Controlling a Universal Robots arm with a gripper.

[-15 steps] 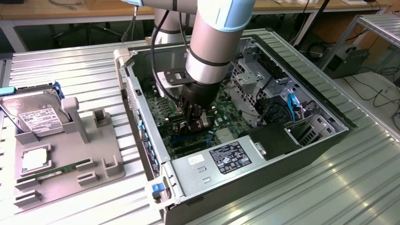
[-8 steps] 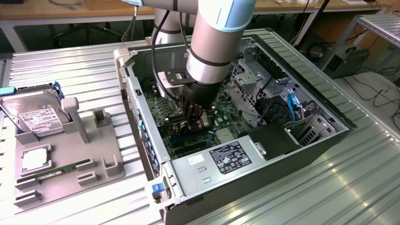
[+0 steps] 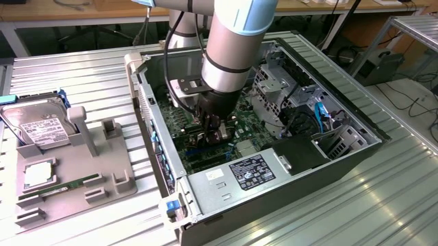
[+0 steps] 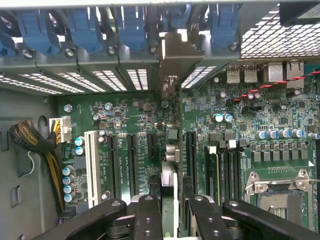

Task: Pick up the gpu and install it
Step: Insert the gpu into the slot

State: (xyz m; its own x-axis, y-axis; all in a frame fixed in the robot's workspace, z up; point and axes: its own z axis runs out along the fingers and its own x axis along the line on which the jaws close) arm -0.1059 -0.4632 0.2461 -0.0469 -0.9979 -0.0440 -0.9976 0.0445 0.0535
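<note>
**Card held edge-on over the board inside the open computer case**

The arm reaches down into the open computer case (image 3: 356, 148), which lies on its side on a ribbed metal table (image 3: 383, 205). The gripper (image 3: 213, 134) is low over the green motherboard (image 4: 135, 125), its fingers (image 4: 148, 215) closed on the gpu (image 4: 170, 150). In the wrist view the card is seen edge-on, a thin upright strip running from between the fingers toward the rear wall of the case, its metal bracket (image 4: 172, 60) standing among the vented slot covers (image 4: 107, 80).

Black expansion slots (image 4: 132, 157) and a long white slot (image 4: 91, 167) lie beside the card on one side; another black slot (image 4: 191, 160) is just beside it on the other, with the processor socket (image 4: 285, 192) further off. A braided cable bundle (image 4: 30, 140) runs along the case wall. Blue clips (image 4: 82, 27) line the rear edge.

On the exterior view's left, a grey holder (image 3: 96, 169) carries a hard drive (image 3: 41, 125), a green memory stick (image 3: 58, 187) and a processor chip (image 3: 38, 174). The power supply (image 3: 250, 171) sits at the near end of the case.
</note>
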